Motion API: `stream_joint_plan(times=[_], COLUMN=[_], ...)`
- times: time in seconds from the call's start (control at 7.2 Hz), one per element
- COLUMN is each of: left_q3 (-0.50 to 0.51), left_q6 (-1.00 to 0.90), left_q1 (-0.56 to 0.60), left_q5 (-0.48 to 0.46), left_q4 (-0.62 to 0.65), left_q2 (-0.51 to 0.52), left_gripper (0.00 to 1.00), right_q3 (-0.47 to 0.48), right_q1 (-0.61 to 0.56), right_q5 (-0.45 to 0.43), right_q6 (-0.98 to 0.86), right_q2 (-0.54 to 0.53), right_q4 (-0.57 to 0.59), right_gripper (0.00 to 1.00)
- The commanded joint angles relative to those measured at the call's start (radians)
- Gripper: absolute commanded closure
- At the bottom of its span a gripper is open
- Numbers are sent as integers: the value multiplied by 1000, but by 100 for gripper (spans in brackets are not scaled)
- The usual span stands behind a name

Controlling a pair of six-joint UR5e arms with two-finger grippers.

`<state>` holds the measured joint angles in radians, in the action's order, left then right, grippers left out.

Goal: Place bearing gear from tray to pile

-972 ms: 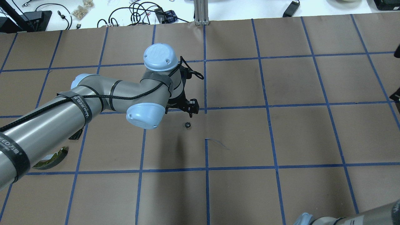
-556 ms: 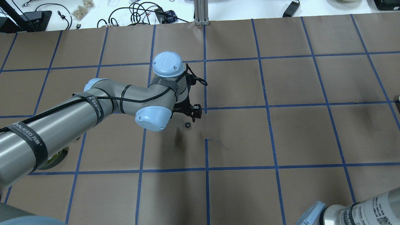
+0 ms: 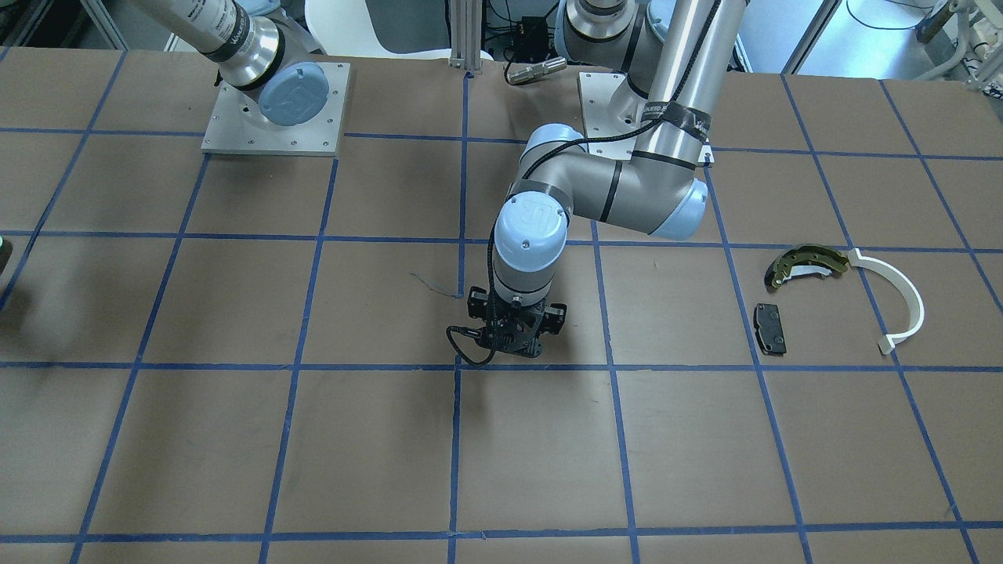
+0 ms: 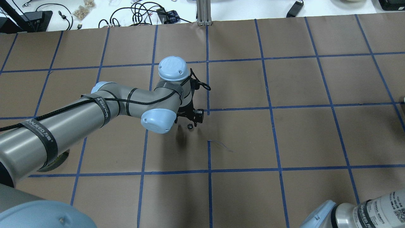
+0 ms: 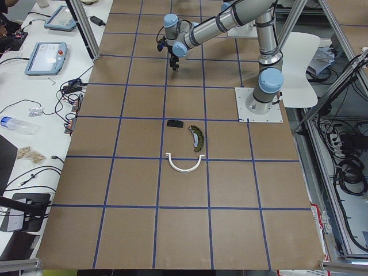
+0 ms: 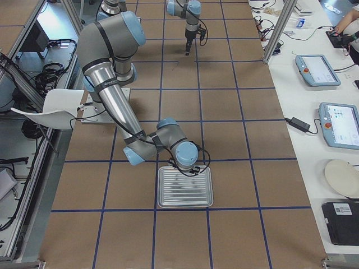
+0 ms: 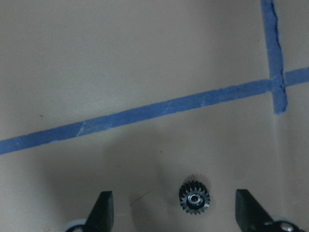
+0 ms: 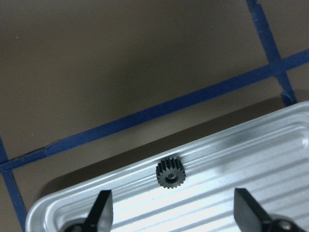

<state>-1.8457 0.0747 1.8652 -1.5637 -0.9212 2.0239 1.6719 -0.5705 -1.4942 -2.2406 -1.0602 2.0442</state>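
Near the left end of the counter (image 4: 303,139) lies the pile (image 5: 198,138): a curved brake shoe (image 3: 803,262), a white arc (image 3: 901,294) just beside its tip, and a black pad (image 3: 770,327) near both. At the counter's middle, by a crossing of blue tape (image 7: 277,87), the left claw (image 7: 174,215) hangs low with its fingers (image 7: 102,212) spread wide. A small black gear (image 7: 194,198) lies flat on the paper between them, touching neither. Toward the right end, the right claw (image 8: 174,212) is also spread wide over a ribbed metal tray (image 8: 251,164). A second gear (image 8: 168,174) rests near the tray's rim, untouched.
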Motion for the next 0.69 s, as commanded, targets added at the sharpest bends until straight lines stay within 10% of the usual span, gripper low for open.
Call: stream_joint_plan(times=[0.0,0.28,0.56], left_q3=[0,0,0], left_q6=[2,0,3], left_q1=[2,2,3], left_q5=[1,1,1], left_q4=[1,1,1], left_q2=[12,13,13], left_gripper=[22,29,83], right_q3=[5,3,2], right_q1=[1,1,-5], right_q5=[2,2,0], right_q6=[-8,-7,6], right_q2=[11,29,28], right_q4=[-1,-1,-1], right_gripper=[16,28,53])
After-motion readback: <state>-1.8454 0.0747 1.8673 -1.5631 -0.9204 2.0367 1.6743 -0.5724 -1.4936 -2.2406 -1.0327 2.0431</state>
